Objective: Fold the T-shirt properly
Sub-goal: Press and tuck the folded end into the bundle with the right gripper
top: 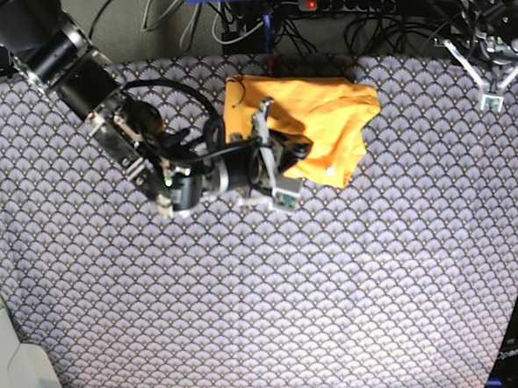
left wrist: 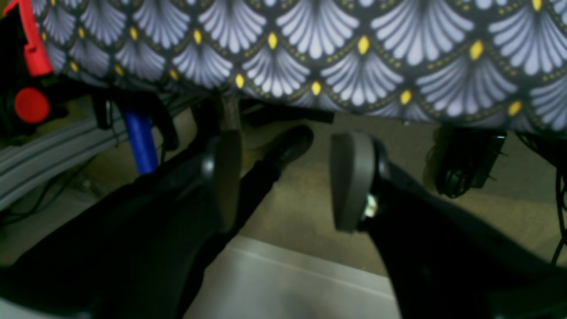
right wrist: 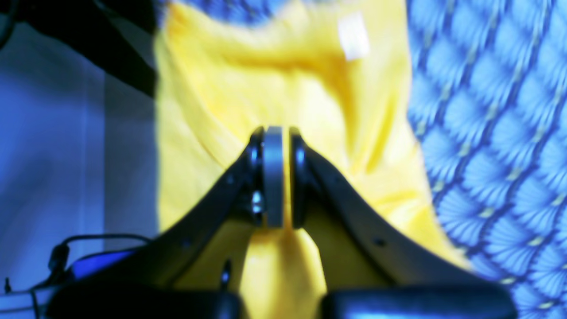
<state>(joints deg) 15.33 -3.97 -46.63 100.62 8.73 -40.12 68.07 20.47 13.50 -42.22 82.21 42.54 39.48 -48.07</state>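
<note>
So the T-shirt [top: 312, 125] is sitting up around 12 o'clock on the surface [top: 335, 286], already bunched into a rough, uneven bundle close to the far edge. The right tool [right wrist: 274, 177] is clamping a fold of the yellow cloth between its pads, coming in from about 9 o'clock of the shirt, and the fabric is draping down past the tool in the right wrist view. The left tool [left wrist: 288, 177] is hanging way off at the 1 to 2 o'clock corner, jaws standing about half open with nothing in them, looking down past the edge at the floor [left wrist: 301, 199].

What I'm guessing could go wrong: it's only pinching a small bit of cloth with one arm, so if it's grabbing just the top layer, any pull is going to drag that layer and leave the rest behind, messing up the fold. The shirt is also lying near the far edge, so a push toward 12 o'clock could be sending it off the back. And with the other arm parked that far away, nothing is pinning the opposite side, so the whole bundle may just slide.

The surface is wearing a dark cloth with a pale fan-scale print and little yellow dots. Behind it, cables and a power strip [top: 344, 4] with a red light are running along the back.
</note>
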